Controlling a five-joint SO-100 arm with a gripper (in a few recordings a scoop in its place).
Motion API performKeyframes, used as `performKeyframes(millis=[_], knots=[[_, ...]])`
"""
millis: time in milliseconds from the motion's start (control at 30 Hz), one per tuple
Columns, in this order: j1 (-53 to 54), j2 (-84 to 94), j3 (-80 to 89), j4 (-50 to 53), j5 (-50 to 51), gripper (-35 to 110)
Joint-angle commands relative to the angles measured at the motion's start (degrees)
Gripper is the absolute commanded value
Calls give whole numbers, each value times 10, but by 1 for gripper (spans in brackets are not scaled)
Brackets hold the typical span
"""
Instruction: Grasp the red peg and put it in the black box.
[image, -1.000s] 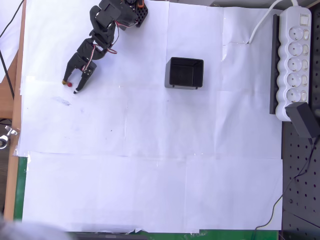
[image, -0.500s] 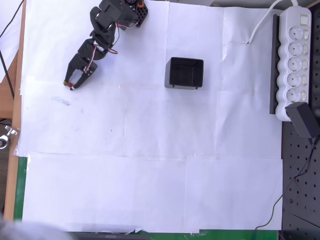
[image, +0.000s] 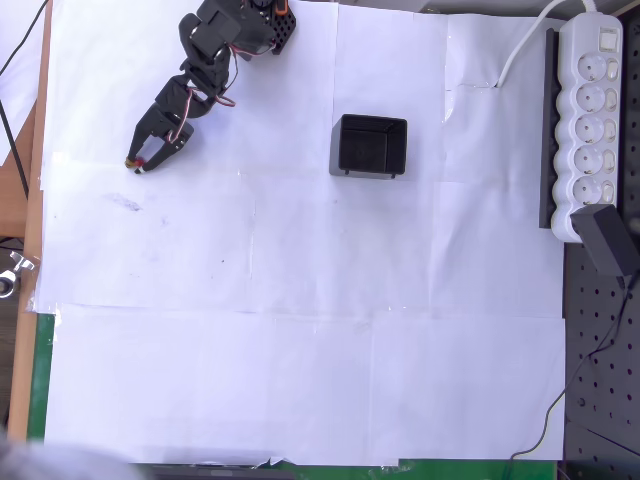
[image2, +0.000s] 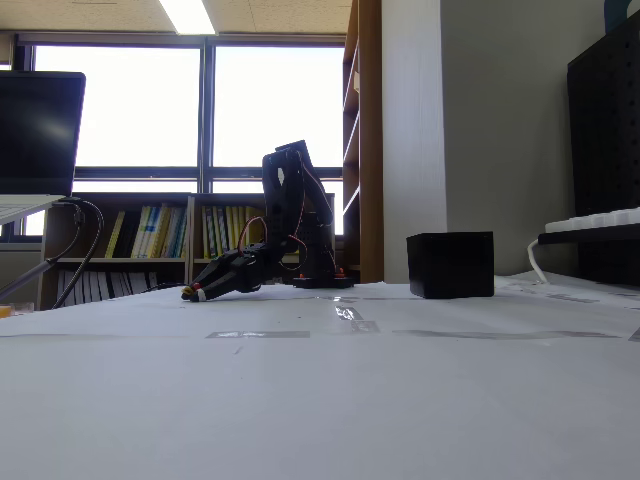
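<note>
My black gripper (image: 136, 165) reaches down at the back left of the white paper in the overhead view. Its fingers are closed together. A tiny dark-red dot, the red peg (image: 138, 168), shows pinched at the tips. In the fixed view the gripper (image2: 190, 294) lies low, with its tip just over the paper. The black box (image: 370, 146) stands upright and open-topped well to the right of the gripper, apart from it. The fixed view puts the box (image2: 450, 265) right of the arm.
A white power strip (image: 590, 120) and a black adapter (image: 605, 240) lie along the right edge. The wooden table edge (image: 30, 230) runs down the left side. White paper (image: 300, 330) covers the wide front area.
The fingers, open around the red peg a second ago, have closed on it. The gripper has drawn back slightly toward the arm's base.
</note>
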Motion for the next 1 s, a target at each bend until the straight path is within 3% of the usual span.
performKeyframes(millis=[0,267,433,567,967], knots=[[-17,-100,25,102,18,0],[-62,-214,115,398,66,0],[-105,-272,279,792,138,0],[-144,-301,378,987,203,0],[-272,-367,572,1380,318,0]])
